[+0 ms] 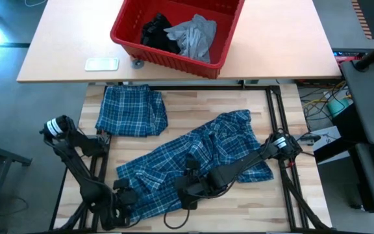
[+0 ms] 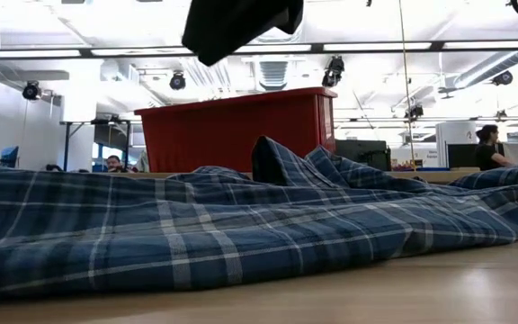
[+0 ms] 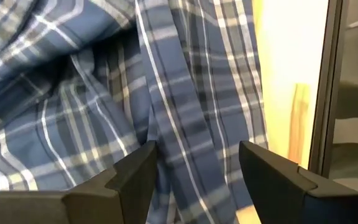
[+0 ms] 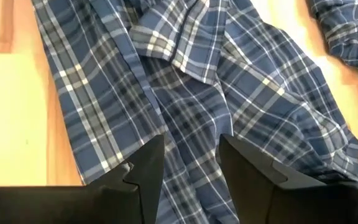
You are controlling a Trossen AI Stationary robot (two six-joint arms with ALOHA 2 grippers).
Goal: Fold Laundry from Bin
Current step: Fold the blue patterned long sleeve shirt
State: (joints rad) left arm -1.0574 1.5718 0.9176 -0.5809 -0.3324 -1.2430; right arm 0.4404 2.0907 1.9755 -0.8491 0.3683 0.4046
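Observation:
A blue-and-white plaid shirt lies spread and rumpled across the middle of the wooden table. My left gripper stands open at its near left part, a ridge of cloth running between its fingers. My right gripper is open just above the shirt's near middle. A second plaid garment lies folded at the far left. The red bin stands on the far table, with a light grey T-shirt and a black garment inside. My left gripper comes slanting down at the plaid shirt's near left part, one finger on either side of a ridge of cloth. I cannot tell whether the fingertips touch the cloth. The shirt lies slack on the table.
Dark frame rails run along the table's sides and far edge. A flat white object lies on the far table left of the bin. Bare wood shows between the folded garment and the shirt. A person is in the room behind.

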